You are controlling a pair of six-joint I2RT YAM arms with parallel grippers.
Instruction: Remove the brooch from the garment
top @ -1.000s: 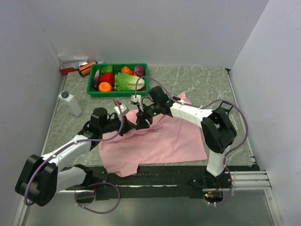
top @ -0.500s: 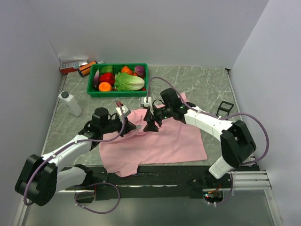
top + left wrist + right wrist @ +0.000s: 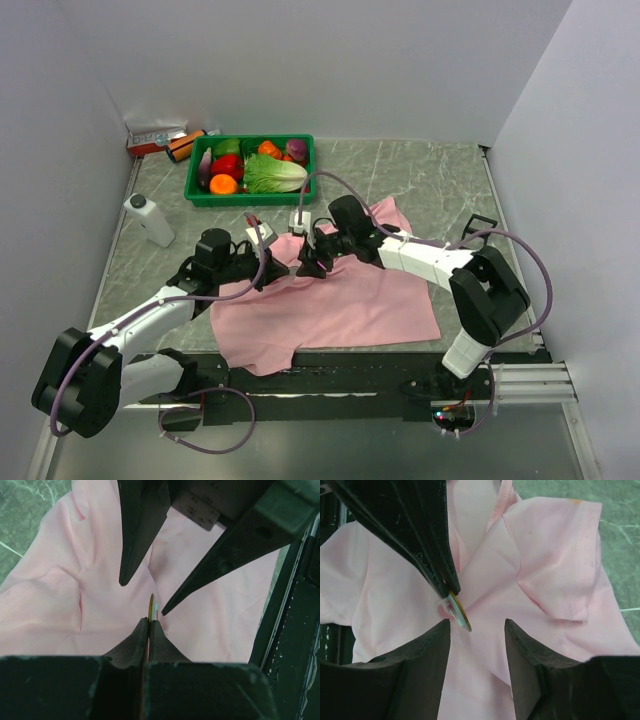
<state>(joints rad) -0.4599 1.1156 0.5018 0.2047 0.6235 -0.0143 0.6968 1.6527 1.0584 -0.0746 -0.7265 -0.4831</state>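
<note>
The pink garment (image 3: 345, 300) lies spread on the table, bunched up at its upper left. There my left gripper (image 3: 149, 621) is shut on the brooch (image 3: 152, 605), a thin gold-rimmed disc seen edge on and still stuck to the cloth. My right gripper (image 3: 477, 622) is open and faces it from the opposite side. The brooch (image 3: 458, 611) sits just off the right gripper's left fingertip, with a clear backing against the garment (image 3: 545, 555). In the top view the left gripper (image 3: 284, 268) and right gripper (image 3: 308, 266) nearly meet tip to tip.
A green basket (image 3: 250, 199) of vegetables stands at the back, just beyond the grippers. A white bottle (image 3: 148, 218) lies at the left, and a box and can (image 3: 165, 140) sit in the back left corner. A small black frame (image 3: 481, 223) lies right of the garment.
My right arm swung out to the right, then came back in toward the brooch. The left gripper has stayed shut on the brooch in the same place.
</note>
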